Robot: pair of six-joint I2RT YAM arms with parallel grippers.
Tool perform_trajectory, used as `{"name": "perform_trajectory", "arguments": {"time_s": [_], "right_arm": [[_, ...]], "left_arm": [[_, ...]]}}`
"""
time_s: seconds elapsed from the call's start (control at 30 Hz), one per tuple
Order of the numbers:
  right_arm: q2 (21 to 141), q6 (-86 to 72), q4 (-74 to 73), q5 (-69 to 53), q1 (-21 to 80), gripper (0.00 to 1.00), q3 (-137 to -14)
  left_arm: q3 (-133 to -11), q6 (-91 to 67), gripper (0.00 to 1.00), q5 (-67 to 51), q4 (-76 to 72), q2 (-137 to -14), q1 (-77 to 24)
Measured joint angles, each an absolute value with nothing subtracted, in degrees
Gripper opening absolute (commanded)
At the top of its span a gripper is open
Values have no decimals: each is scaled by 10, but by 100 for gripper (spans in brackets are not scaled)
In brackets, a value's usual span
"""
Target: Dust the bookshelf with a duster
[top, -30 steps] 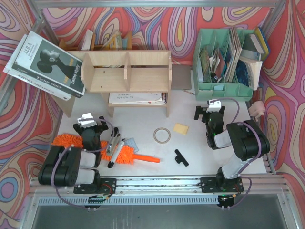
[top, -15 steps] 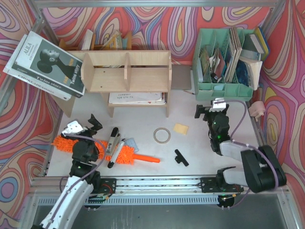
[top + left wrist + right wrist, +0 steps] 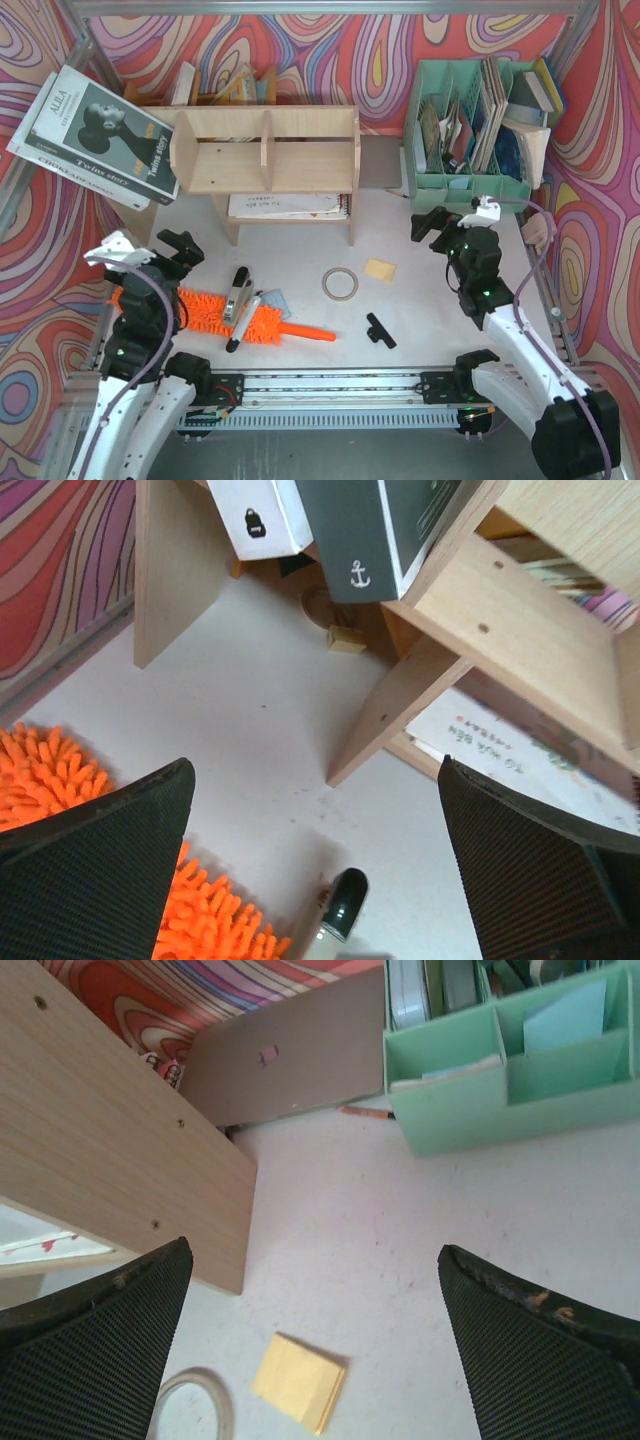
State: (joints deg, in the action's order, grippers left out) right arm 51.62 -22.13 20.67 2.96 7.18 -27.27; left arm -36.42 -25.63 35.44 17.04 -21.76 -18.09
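**Q:** Fig., L→R: where is the long orange duster w/ shaggy microfibre head (image 3: 200, 308)?

**A:** Flat on the white table (image 3: 420, 300), near-left corner. Left gripper (image 3: 178, 255) hangs above the head, jaws spread wide, empty. A black-and-white marker pen (image 3: 237, 312) lies across the head.

**Q:** Grip pt?

**A:** The thin smooth plastic handle (image 3: 310, 333). It is prob. light, stiff and slippery, whereas the head is soft. The low plywood bookshelf (image 3: 265, 150) stands at the far edge. Right gripper (image 3: 435, 232) is spread and empty.
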Motion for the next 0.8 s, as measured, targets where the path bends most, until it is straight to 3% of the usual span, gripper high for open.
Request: {"name": "perform_trajectory", "arguments": {"time_s": [0.23,0.4,0.8], "right_arm": [[460,-275,74,-8,72,99,-278],[467,-273,6,-50,72,99,-282],[454,-264,-30,-69,144,99,-265]], "left_arm": [[-491,-372,98,338,363,-228,-181],[-519,-339,98,273,438,-236,-181],[-553,-318,98,67,555,-438,-181]]}}
